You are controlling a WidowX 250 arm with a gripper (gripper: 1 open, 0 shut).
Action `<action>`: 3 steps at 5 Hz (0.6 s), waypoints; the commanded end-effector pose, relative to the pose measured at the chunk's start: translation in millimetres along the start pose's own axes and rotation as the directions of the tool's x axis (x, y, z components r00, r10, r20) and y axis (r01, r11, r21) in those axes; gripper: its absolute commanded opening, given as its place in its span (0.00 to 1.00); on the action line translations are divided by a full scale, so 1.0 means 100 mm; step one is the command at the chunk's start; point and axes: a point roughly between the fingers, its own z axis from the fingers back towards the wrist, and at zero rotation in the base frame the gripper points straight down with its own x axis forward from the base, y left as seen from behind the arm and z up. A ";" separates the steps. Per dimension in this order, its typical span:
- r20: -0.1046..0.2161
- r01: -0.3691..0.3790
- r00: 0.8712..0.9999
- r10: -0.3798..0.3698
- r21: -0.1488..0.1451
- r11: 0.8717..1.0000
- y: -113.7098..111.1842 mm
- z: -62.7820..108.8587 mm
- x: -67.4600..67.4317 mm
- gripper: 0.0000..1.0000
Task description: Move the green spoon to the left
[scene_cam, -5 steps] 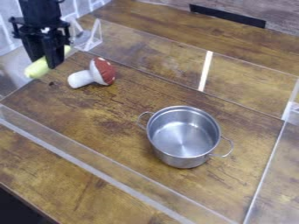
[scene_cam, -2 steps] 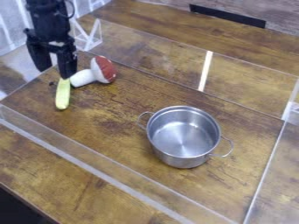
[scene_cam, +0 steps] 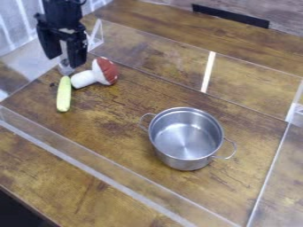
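- From my seat I see a dark, knotty wooden tabletop [scene_cam: 106, 115] filling almost the whole view, its planks running on a diagonal.
- A low clear plastic barrier [scene_cam: 83, 168] fences off the work area; its near wall cuts across the lower left and another wall rises on the right, catching a bright streak of light.
- Beyond the far wall the same wood carries on, and a dark strip [scene_cam: 231, 13] lies along the top edge; I cannot make out what it is.
- My gripper [scene_cam: 62, 53] hangs at the upper left, black, pointing down, its fingers spread apart and holding nothing.
- The green spoon [scene_cam: 63, 93] lies flat on the wood at the left side, below the gripper and clear of it, its length running roughly toward and away from me.
- Just to the right of the spoon's far end is a mushroom toy [scene_cam: 95, 74], red cap and white stem, tipped on its side.
- A steel pot [scene_cam: 186, 137] with two small handles stands upright, well apart, right of centre.
- Pale shapes at the upper left corner are too blurred to identify.
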 end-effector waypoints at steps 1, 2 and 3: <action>0.108 -0.006 0.994 0.000 0.054 0.999 -0.07 0.34 0.10 1.00; 0.105 -0.010 0.994 0.003 0.058 0.998 0.00 0.21 0.06 1.00; 0.102 -0.015 0.995 0.009 0.064 0.998 0.07 0.10 0.03 1.00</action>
